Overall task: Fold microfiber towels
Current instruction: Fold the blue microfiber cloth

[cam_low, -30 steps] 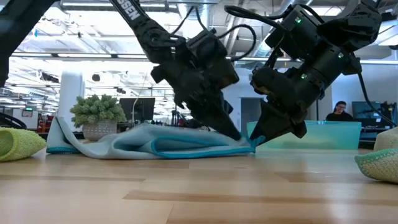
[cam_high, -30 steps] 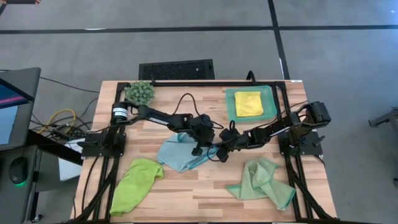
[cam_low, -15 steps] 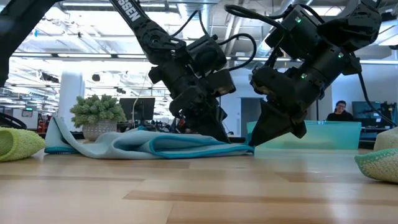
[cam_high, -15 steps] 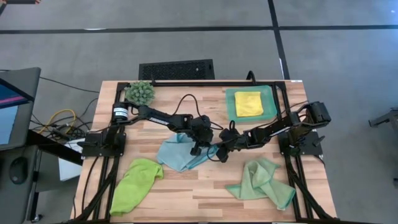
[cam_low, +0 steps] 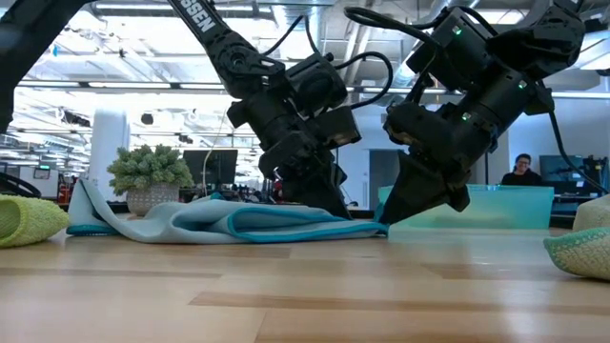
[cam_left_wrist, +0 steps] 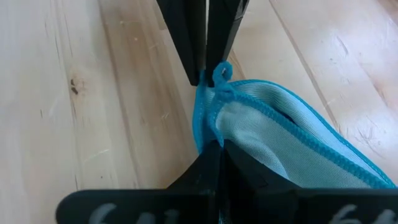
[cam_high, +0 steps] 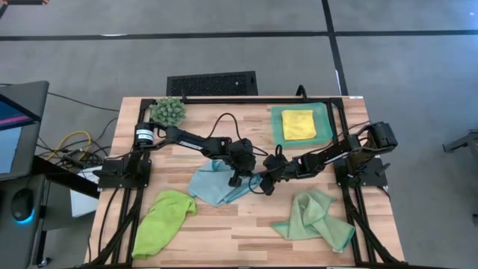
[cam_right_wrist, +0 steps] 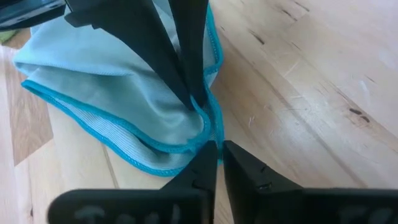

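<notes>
While the wooden surface [cam_high: 246, 224] carries four towels, the light blue towel [cam_high: 216, 184] lies half-folded at its middle. Left hand [cam_high: 237, 180] is clenched on that towel's hem. Right hand [cam_high: 267, 184], fingers slightly parted, touches the same corner.

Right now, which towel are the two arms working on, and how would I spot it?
Start at the wooden table and look to its middle, where the left gripper and right gripper meet. Under them lies the light blue towel, partly folded. It alone is blue with a brighter blue hem; its neighbours are lime green, sage green and yellow.
</notes>
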{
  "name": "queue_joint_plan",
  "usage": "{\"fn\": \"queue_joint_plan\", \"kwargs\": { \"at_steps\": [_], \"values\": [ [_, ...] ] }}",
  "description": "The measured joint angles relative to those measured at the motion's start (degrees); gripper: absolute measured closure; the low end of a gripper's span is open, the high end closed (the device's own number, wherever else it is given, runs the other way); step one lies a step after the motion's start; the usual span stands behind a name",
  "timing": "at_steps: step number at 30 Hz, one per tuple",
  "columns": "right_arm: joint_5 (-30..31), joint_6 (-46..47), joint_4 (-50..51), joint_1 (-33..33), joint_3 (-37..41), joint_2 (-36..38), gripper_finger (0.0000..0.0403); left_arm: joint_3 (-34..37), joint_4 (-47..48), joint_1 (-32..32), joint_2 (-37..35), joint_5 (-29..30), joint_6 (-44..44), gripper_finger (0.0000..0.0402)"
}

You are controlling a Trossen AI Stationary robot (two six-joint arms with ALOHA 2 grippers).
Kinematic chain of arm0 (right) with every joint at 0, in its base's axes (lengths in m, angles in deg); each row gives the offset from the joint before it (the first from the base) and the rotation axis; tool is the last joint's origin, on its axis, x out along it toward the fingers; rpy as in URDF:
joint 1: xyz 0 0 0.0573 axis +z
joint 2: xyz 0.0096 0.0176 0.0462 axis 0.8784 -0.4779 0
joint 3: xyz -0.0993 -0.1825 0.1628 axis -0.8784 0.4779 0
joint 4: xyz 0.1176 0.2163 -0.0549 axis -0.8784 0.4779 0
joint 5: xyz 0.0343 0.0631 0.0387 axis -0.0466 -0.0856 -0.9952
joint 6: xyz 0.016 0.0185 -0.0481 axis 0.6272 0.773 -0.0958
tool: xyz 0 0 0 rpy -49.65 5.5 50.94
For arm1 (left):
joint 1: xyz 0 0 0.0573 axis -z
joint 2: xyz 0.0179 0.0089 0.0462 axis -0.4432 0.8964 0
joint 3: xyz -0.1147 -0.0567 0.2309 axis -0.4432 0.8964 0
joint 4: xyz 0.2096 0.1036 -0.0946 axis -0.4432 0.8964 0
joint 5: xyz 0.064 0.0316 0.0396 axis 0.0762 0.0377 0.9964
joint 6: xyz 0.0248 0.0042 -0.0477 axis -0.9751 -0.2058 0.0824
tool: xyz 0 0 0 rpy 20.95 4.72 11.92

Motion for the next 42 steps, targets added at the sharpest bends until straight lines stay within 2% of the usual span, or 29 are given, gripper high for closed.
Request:
{"fn": "queue_joint_plan", "kwargs": {
  "at_steps": [6, 14, 21, 31, 39, 42],
  "values": [
    [-0.1, -3.0, -0.4, -0.1, 0.0, 2.0, 0.0312, 0.0, 0.3, 0.0, 0.0, 0.3, 1.3, 0.0396],
    [2.2, -5.9, -0.7, 0.0, 0.0, 6.3, 0.0266, 0.0, 0.6, 0.0, -0.1, 1.7, 1.8, 0.0346],
    [1.2, 3.2, 0.1, 0.0, 0.0, 2.2, 0.0227, 0.0, 0.6, 0.0, -0.1, 3.8, 1.6, 0.0327],
    [1.4, 6.9, 3.3, -1.8, 0.0, 0.7, 0.0178, 0.0, 0.5, -0.2, -0.1, 4.6, 1.0, 0.0350],
    [-1.4, 8.0, -4.7, -3.2, -0.3, -4.3, 0.0163, 0.0, 0.5, -0.3, -0.1, 5.0, 1.1, 0.0396],
    [-1.3, 8.3, -5.1, -2.9, -0.4, -5.0, 0.0165, 0.0, 0.5, -0.3, -0.1, 5.1, 1.1, 0.0398]
  ]
}}
